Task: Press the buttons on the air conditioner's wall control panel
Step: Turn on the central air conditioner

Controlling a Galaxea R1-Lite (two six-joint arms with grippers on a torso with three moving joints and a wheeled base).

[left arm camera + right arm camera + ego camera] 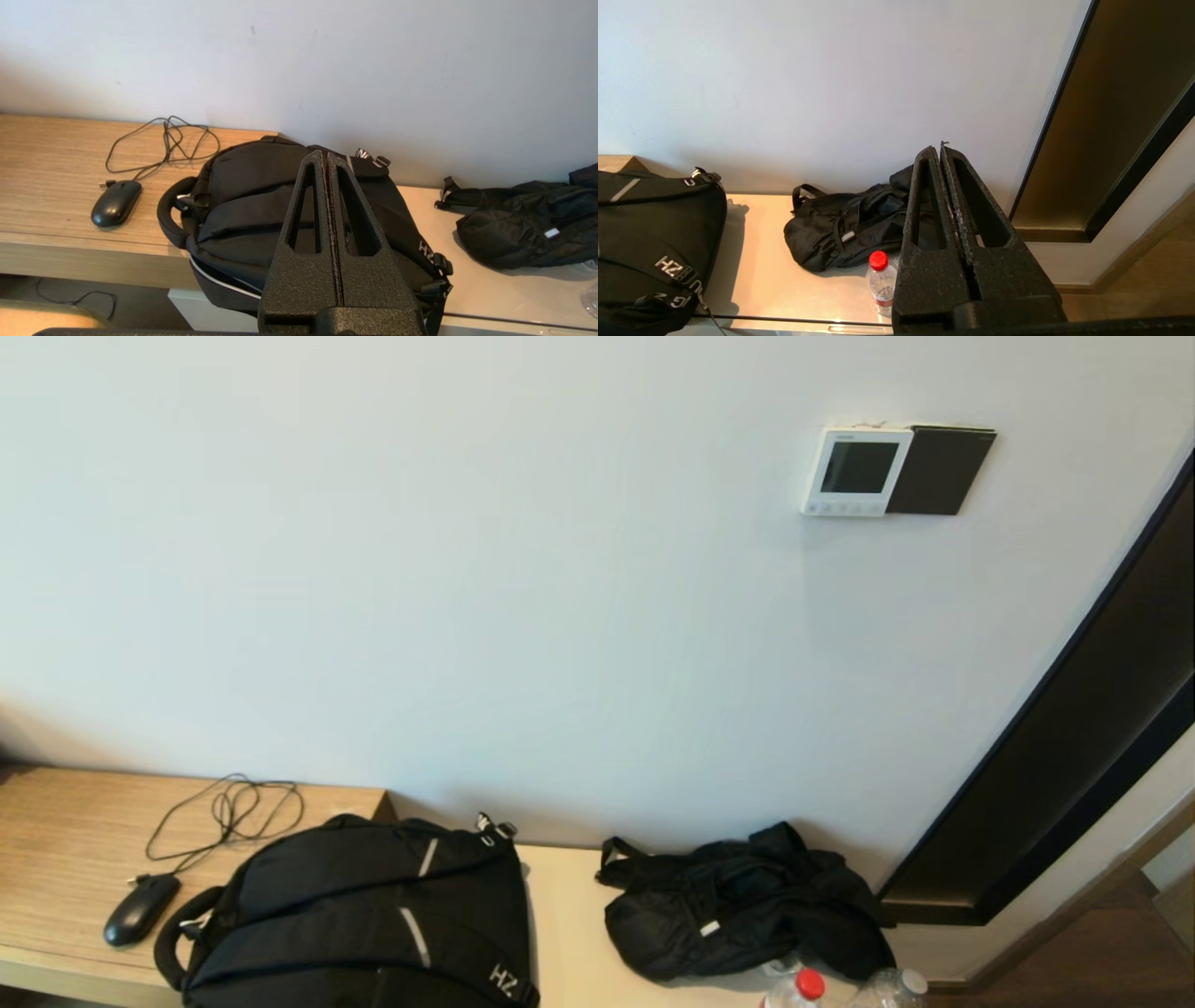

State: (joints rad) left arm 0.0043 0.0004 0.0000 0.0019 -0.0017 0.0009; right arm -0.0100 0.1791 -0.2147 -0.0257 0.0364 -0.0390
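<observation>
The air conditioner's wall control panel [854,471] is a small white square with a dark grey screen, high on the white wall at the upper right of the head view. Its row of tiny white buttons [843,508] runs along its bottom edge. A plain black square plate [938,470] adjoins it on the right. Neither arm shows in the head view. My left gripper [323,156] is shut and empty, held back from the black backpack [280,210]. My right gripper [938,150] is shut and empty, held back from the black bag [845,228]. The panel is out of both wrist views.
A wooden desk [65,840] holds a black mouse [140,907] with its cable, and a cream-white surface beside it holds most of the backpack [364,915], a crumpled black bag [738,901] and two clear bottles [798,989]. A dark door frame [1074,737] stands at the right.
</observation>
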